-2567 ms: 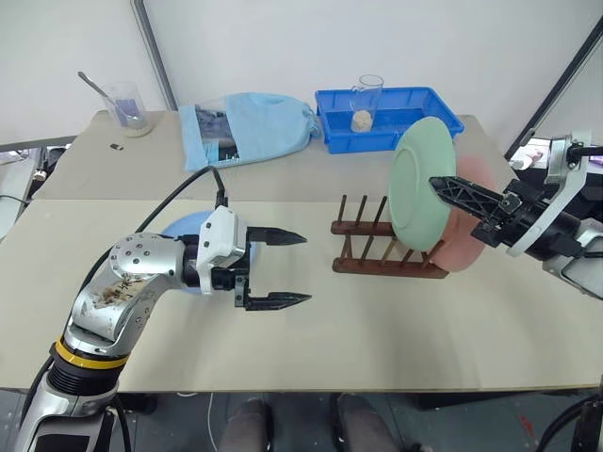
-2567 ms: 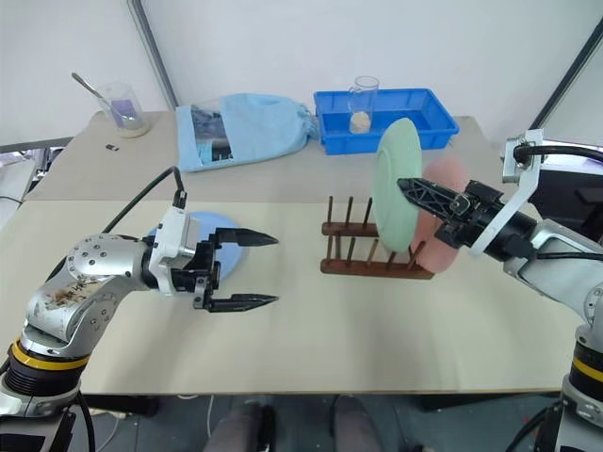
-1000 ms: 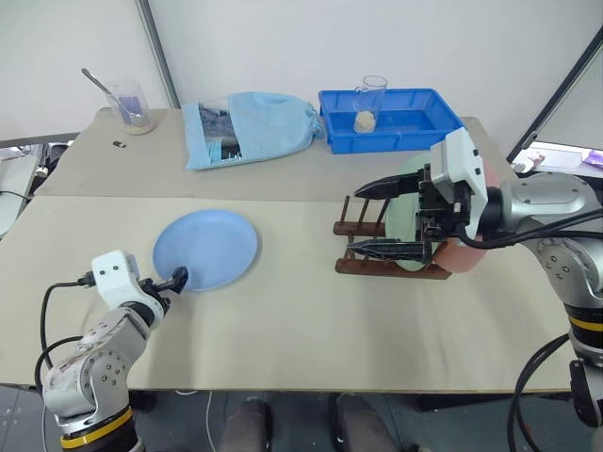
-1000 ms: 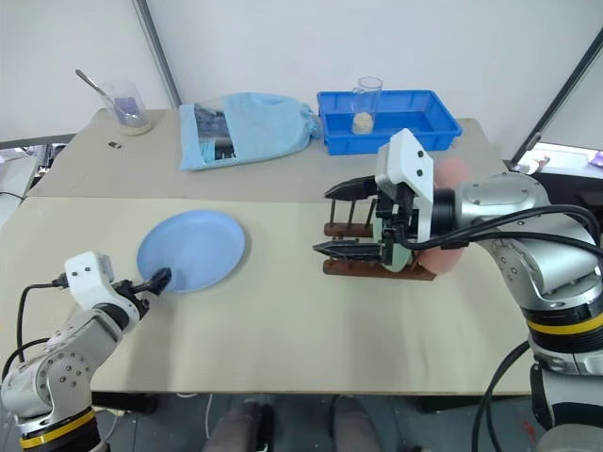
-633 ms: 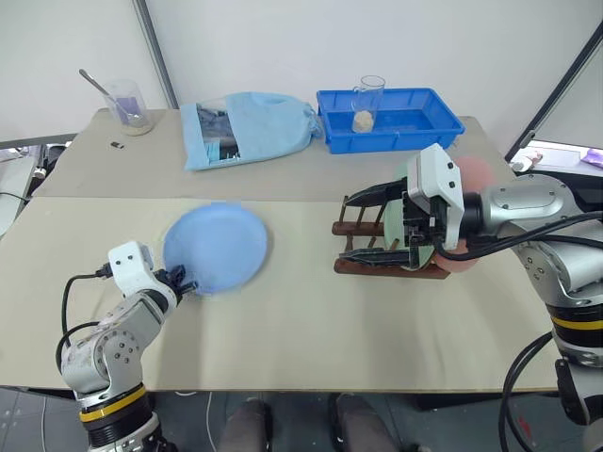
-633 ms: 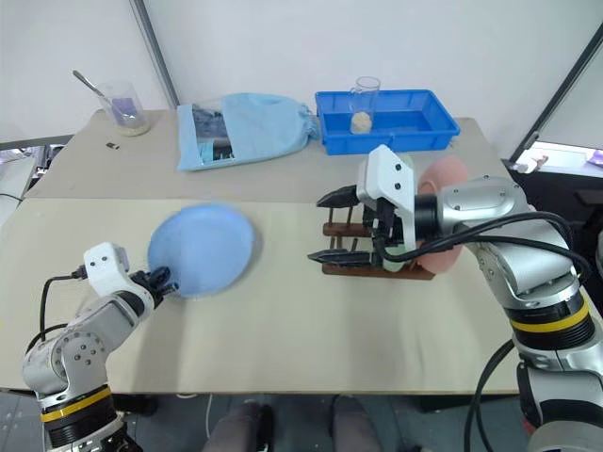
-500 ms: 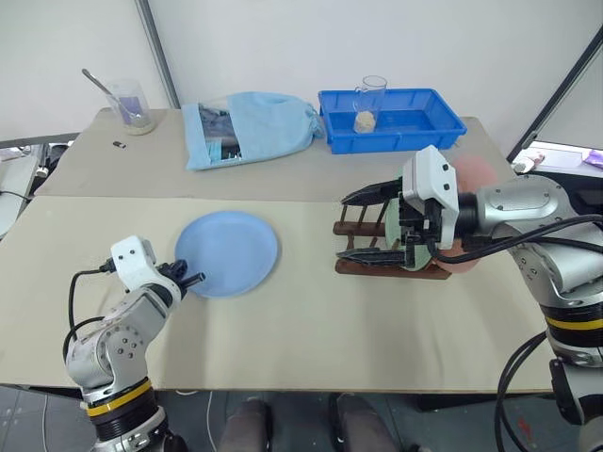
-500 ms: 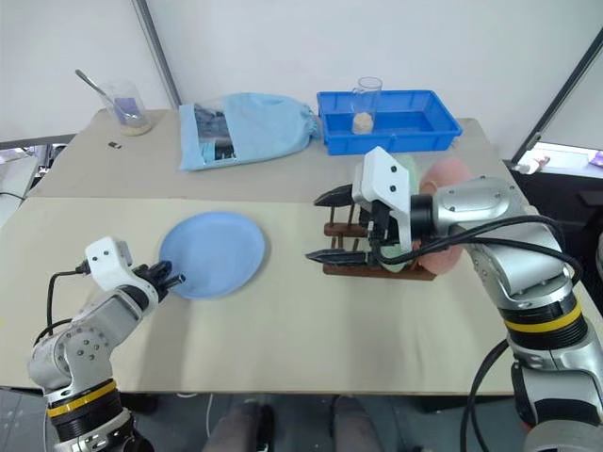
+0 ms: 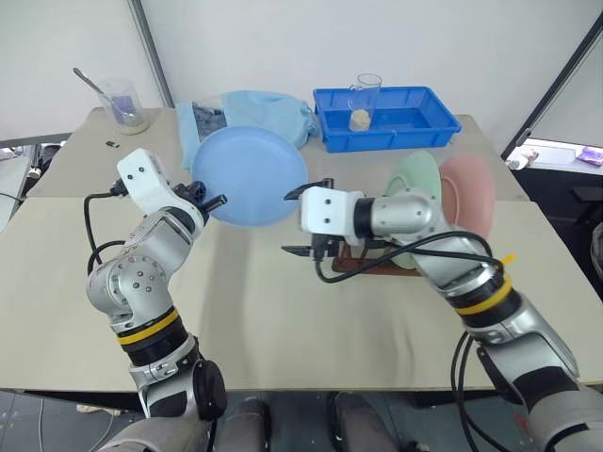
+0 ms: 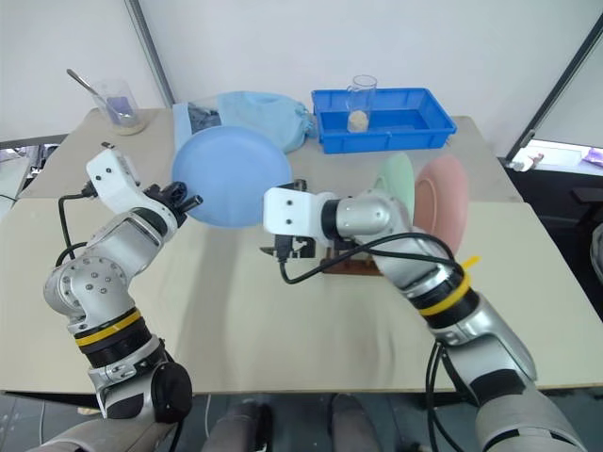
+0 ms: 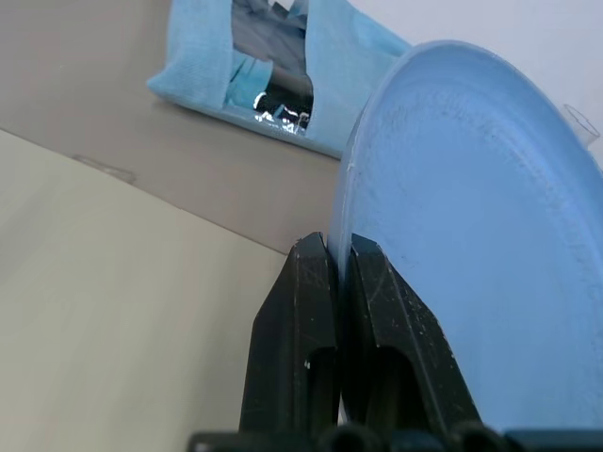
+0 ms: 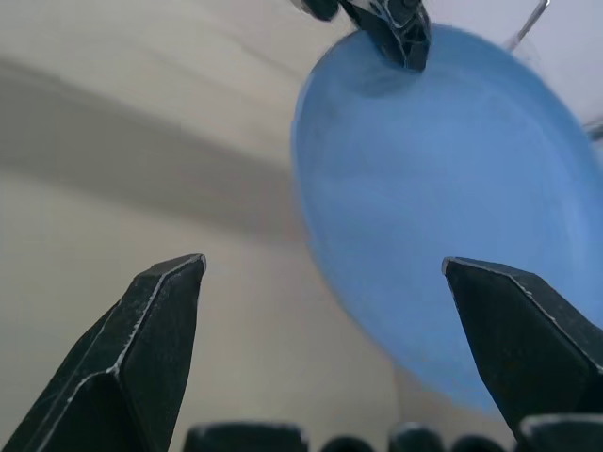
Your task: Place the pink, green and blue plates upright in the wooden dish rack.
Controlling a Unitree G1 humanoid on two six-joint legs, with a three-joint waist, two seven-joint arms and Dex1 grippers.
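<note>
Blue plate (image 9: 249,176): round, shallow, matte, tilted up.

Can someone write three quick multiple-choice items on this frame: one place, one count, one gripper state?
1. Where is the blue plate?
A. Flat on the table
B. Held up by the left gripper
C. In the blue tray

2. How many plates stand in the wooden dish rack?
A. None
B. Two
C. Three

3. How is the right gripper?
A. Open
B. Shut on the green plate
C. Shut on the rack

Key: 1 B, fingers pinch its rim. 2 B, green plate and pink plate. 3 A, fingers apart, facing the blue plate.
</note>
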